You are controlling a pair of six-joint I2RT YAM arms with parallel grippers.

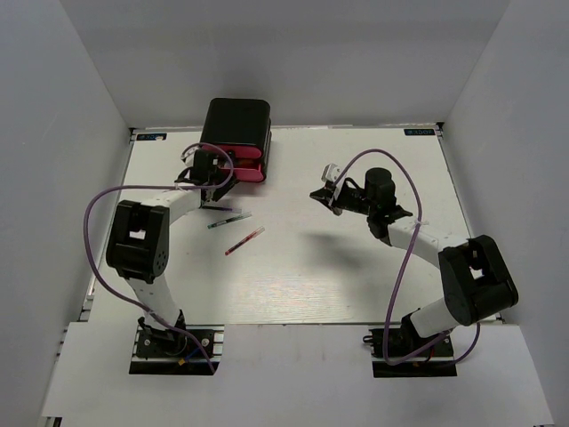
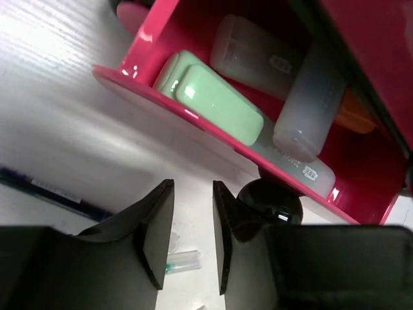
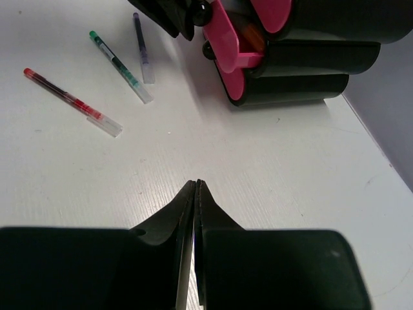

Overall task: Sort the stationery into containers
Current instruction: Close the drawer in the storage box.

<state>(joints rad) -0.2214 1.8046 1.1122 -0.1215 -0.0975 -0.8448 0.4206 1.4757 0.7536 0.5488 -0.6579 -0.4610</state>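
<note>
Three thin pens lie loose on the white surface (image 3: 271,168), just in front of the black box (image 1: 238,120): a red pen (image 3: 68,100), a green pen (image 3: 119,66) and a dark pen (image 3: 142,46), none touching another. They lie close to the left arm and well apart from the right one.

The left tool (image 2: 190,236) hangs just in front of an open pink drawer (image 2: 139,81), by its black knob (image 2: 270,201). Its jaws stand slightly apart with nothing between them. The drawer already holds mint markers (image 2: 219,103) beside frosted and orange ones. The right tool (image 3: 195,206) is clenched on nothing, above bare surface.

The pens look light, stiff and smooth-barrelled, so they will likely roll or skid if nudged from one side. The safest hold is probably at mid-barrel, jaws set across the pen's length and brought down until the tips nearly meet the surface. The clear caps look slick and wider, so they make a poor place to pinch. A gentle squeeze should do, since so slim a pen could pivot in the jaws if taken near one end.
</note>
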